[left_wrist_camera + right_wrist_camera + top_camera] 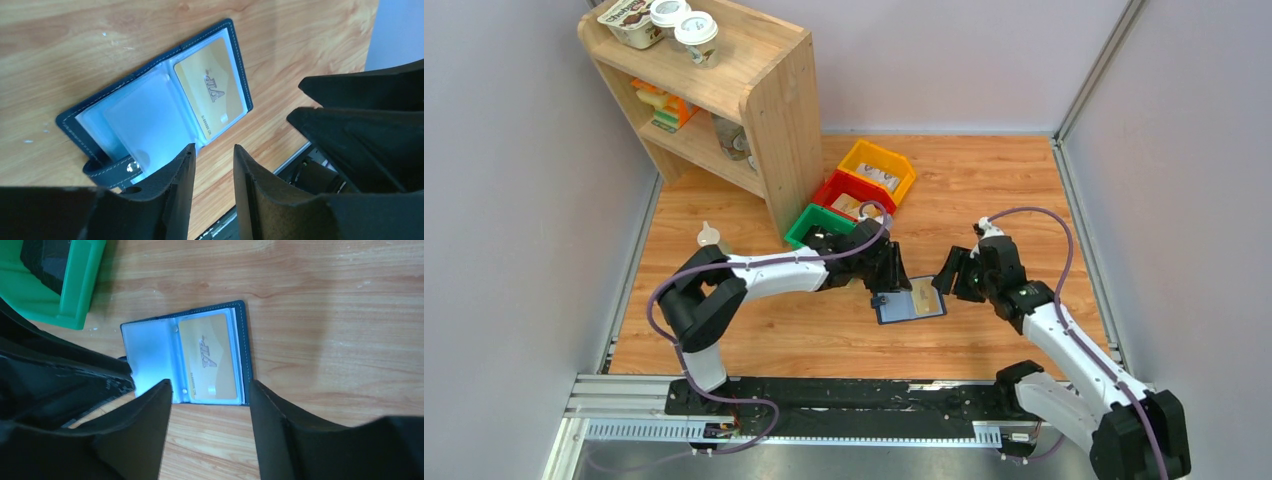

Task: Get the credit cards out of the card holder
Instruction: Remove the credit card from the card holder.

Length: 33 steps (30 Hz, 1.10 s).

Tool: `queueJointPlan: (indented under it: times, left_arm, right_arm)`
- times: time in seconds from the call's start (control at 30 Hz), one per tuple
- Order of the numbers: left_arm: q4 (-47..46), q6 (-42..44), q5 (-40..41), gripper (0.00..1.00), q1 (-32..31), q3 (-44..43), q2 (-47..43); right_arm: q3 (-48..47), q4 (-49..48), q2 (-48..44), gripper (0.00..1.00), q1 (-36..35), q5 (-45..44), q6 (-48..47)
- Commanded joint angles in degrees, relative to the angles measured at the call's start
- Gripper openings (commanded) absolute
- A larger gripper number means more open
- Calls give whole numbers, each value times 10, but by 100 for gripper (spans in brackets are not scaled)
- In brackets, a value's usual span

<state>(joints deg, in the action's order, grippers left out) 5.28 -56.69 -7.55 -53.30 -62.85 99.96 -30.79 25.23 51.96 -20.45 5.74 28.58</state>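
Observation:
The navy card holder (896, 311) lies open on the wooden table, clear sleeves facing up. One tan-gold credit card (922, 295) sits in its right sleeve; the left sleeve looks empty. The left wrist view shows the holder (150, 117), the card (210, 92) and the strap tab (112, 167). The right wrist view shows the holder (150, 347) and the card (210, 357). My left gripper (885, 291) (215, 150) is open by a narrow gap at the holder's left edge. My right gripper (945, 276) (210, 385) is open wide at the holder's right side, holding nothing.
Green (819, 225), red (852, 192) and yellow (879, 168) bins stand in a row behind the left gripper, beside a wooden shelf (774, 110). The green bin (75, 285) shows in the right wrist view. A metal rail (824, 405) runs along the near edge.

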Motion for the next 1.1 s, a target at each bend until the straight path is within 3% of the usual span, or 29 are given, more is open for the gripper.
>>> queueJointPlan:
  times: [0.0, 0.1, 0.4, 0.7, 1.07]
  left_arm:
    - [-46, -6, -63, 40, -4, -32, 35]
    - [-43, -8, -72, 36, -6, -42, 58]
    - [-69, -31, -84, 31, -5, -30, 95]
    - [-80, -62, -70, 33, 0, -2, 115]
    - [-102, -84, -72, 43, 5, 7, 124]
  right_arm:
    - [-7, -72, 41, 52, 26, 47, 10]
    - [-10, -91, 77, 41, 33, 60, 7]
    - [-11, -146, 184, 28, 37, 106, 10]
    - [12, -146, 224, 26, 38, 76, 16]
    - [41, -128, 214, 26, 38, 72, 32]
